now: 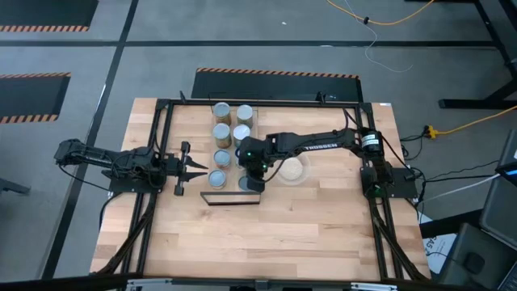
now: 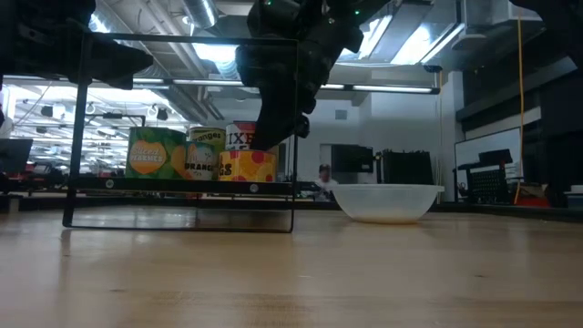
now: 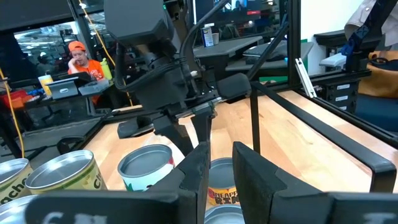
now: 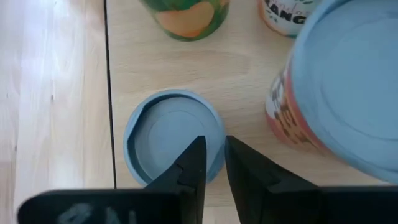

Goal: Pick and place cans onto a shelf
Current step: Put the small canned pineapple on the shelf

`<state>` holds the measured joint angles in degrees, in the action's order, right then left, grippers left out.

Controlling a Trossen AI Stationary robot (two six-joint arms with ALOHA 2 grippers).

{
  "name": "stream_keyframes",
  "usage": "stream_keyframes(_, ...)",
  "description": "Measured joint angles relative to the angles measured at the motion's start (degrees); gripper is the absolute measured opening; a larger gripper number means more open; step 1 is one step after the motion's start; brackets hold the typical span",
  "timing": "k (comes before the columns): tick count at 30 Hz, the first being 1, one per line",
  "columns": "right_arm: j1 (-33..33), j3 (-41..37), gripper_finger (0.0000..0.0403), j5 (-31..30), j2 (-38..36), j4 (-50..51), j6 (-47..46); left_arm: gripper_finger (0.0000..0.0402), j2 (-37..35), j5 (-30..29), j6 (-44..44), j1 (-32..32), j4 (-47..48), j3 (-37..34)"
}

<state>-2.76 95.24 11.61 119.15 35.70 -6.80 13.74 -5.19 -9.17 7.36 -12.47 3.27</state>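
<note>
One can (image 4: 174, 135) stands on the shelf (image 4: 186, 68) directly beneath my right gripper (image 4: 211, 163), whose jaws are nearly closed and hold nothing. I judge this placement done; next I lift clear. Left gripper (image 1: 184, 167) waits beside other cans, jaws nearly closed, empty.

A grey floor (image 1: 266, 36) surrounded the table (image 1: 266, 242), crossed by dark lines and marked with orange-and-black hazard stripes (image 1: 44, 28). Yellow and white cables (image 1: 380, 24) trailed over it, and a dark desk leg (image 1: 477, 101) stood near them. At table height the room showed an open ceiling with ducts and bright strip lights (image 2: 219, 82), a whiteboard (image 2: 483, 146) and dark monitors (image 2: 405, 167). A person in an orange cap (image 3: 78, 56) sat at a desk with a laptop (image 3: 65, 90).
</note>
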Motion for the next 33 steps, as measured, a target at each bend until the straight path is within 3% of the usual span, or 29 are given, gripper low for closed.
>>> stream_keyframes(6, 0.0, 0.0, 0.0065, 0.01, 0.0, 0.13, -1.25, 0.0064, 0.01, 0.01, 0.02, 0.0, 0.01, -0.01)
stream_keyframes(24, 0.0, 0.04, 0.0065, 0.21, 0.0, 4.32, -20.53, 0.0064, 0.0, 0.02, 0.02, 0.0, 0.02, -0.02)
stream_keyframes(33, 0.0, 0.04, 0.0065, 4.98, 0.0, 6.94, -30.59, 0.0064, 0.0, 0.02, 0.0, 0.02, 0.02, -0.02)
